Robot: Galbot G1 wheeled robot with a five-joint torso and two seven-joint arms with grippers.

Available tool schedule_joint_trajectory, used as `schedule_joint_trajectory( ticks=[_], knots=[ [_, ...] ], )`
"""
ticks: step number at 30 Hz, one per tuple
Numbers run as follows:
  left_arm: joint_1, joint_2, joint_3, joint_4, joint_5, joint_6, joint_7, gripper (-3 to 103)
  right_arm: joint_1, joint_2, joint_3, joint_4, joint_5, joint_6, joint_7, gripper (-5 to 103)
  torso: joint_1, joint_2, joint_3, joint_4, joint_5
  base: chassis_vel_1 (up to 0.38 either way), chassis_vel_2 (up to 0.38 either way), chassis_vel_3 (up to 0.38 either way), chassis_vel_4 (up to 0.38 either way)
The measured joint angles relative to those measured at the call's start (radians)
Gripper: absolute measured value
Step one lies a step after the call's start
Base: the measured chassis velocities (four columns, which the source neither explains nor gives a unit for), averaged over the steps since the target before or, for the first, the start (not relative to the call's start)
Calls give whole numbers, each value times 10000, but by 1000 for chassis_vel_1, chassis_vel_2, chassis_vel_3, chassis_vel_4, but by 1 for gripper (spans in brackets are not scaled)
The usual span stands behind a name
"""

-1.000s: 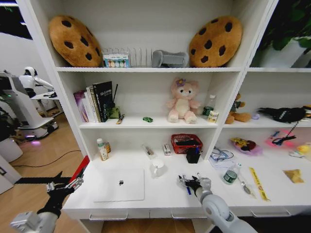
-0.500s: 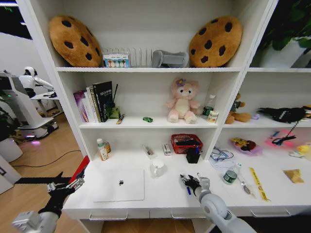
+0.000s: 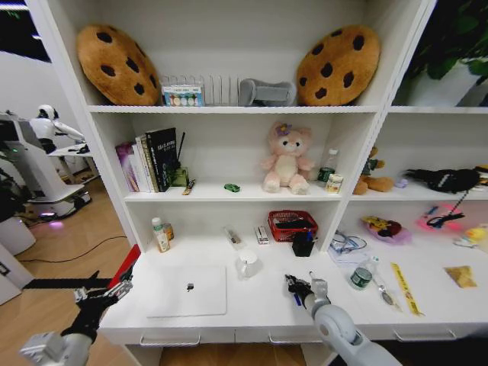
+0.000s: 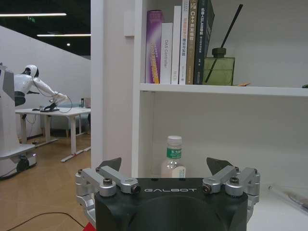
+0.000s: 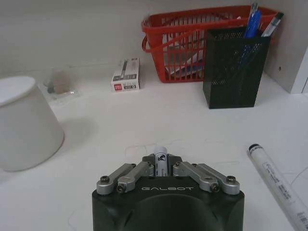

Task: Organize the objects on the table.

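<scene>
White desk (image 3: 259, 305) holds the work: a pen (image 5: 160, 157) sits pinched in the right gripper (image 3: 299, 288), now slightly farther from the near edge, toward the black pen holder (image 3: 303, 245). Left gripper (image 3: 99, 293) hangs spread, off the desk's left end, unmoved.

Head overlooks desk (image 3: 259, 301); wrists low, apparently shelfward.

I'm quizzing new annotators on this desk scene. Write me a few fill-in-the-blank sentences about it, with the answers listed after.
1. The right gripper has its jaws shut on a ____.
2. The left gripper has its jaws ____, beyond the desk's left end.
3. The closed silver laptop lies on the ____.
4. The black mesh pen holder stands beside a ____ basket.

Answers: marker; open; desk; red
</scene>
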State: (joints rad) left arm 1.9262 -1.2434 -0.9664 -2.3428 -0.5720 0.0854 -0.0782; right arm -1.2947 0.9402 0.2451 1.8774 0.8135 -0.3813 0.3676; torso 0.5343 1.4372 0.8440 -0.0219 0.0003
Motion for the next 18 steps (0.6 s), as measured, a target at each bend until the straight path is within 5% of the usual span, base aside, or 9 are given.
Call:
schedule_joint_trajectory(
  ticks=[12, 18],
  knots=[
    [13, 24, 34, 1, 23, -2, -3, 98, 1657, -15, 455, -708, -1718, 2921, -1280, 13, -1, 0, 0, 4, -2, 0, 0, 0, 0],
    [83, 65, -26, -68, 7, -2, -6, 97, 2867, 88, 214, -2067, -1654, 3341, -1265, 13, 0, 0, 0, 3, -5, 0, 0, 0, 0]
  ],
)
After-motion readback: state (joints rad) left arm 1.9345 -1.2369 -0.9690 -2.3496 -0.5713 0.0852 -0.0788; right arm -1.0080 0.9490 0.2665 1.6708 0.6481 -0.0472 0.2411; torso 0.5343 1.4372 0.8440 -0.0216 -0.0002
